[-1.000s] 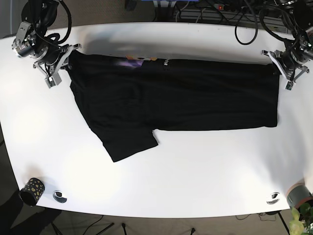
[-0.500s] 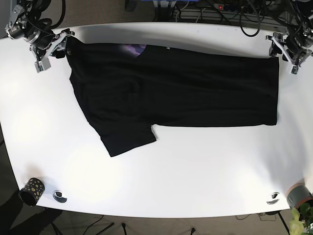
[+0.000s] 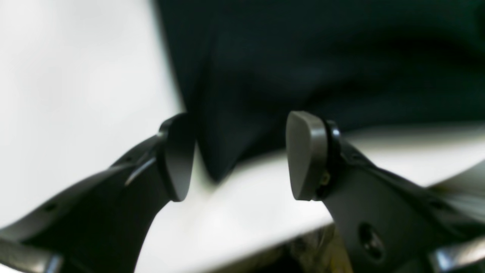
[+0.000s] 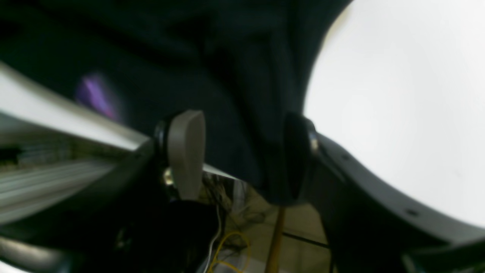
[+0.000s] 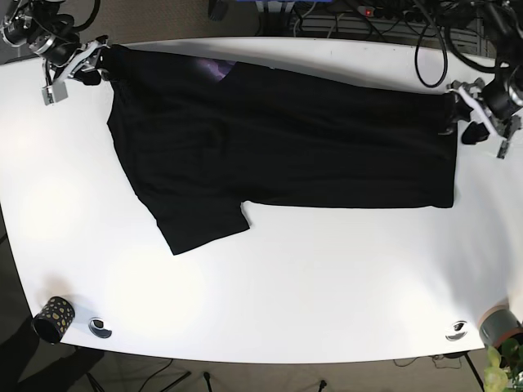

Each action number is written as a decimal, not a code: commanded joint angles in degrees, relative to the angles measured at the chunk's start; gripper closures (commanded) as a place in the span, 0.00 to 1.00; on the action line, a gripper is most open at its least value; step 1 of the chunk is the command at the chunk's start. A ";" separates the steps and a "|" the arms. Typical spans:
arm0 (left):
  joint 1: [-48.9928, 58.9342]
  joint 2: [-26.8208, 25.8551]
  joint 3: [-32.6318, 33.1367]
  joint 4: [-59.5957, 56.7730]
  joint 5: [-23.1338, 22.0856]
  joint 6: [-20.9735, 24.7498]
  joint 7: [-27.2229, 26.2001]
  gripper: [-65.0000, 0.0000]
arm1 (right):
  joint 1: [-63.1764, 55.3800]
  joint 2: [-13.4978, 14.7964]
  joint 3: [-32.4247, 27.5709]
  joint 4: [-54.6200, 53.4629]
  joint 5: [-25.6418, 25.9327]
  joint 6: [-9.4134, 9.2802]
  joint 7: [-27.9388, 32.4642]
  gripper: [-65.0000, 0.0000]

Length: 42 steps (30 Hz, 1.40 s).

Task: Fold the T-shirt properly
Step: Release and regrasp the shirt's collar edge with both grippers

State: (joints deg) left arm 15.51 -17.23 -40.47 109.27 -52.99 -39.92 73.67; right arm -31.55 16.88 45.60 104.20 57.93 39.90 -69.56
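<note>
White table [image 5: 327, 310], open end effectors, T-shirt [image 5: 278, 155].

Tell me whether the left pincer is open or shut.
Open. The left pincer shows a wide gap between its pads, with only the T-shirt corner lying between them.

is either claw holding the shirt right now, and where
Neither claw is clamped. The left claw stands open astride one corner of the shirt. The right claw is open astride another, with cloth against one finger.
</note>
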 commanded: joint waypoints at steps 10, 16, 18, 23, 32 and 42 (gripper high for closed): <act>-10.72 4.79 13.52 0.40 8.20 -0.08 0.84 0.45 | 5.66 1.01 -6.09 1.25 3.12 0.10 0.77 0.51; -9.57 4.27 18.09 0.31 16.03 -0.08 0.84 0.45 | 7.24 0.74 -9.87 -0.07 1.63 0.10 0.77 0.51; -7.46 2.60 19.15 0.31 18.40 -0.08 0.40 0.45 | 7.42 -0.14 -10.92 -0.51 -0.39 0.10 0.77 0.51; -2.89 0.66 20.20 -0.31 23.50 -0.08 -4.26 0.45 | 7.59 -1.54 -11.54 -0.51 -10.06 0.10 0.77 0.51; -1.05 -1.89 19.76 -8.48 34.66 -0.08 -8.66 0.45 | 11.37 -3.39 -11.54 -1.21 -28.61 0.10 1.12 0.51; 1.24 -6.11 18.80 -11.03 38.97 -0.08 -10.86 0.47 | 19.46 -3.04 -11.54 -10.80 -42.77 0.10 2.97 0.51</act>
State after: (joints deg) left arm 16.01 -21.19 -20.34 96.60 -15.66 -40.16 62.11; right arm -11.79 13.17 33.85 93.47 18.20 40.49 -65.54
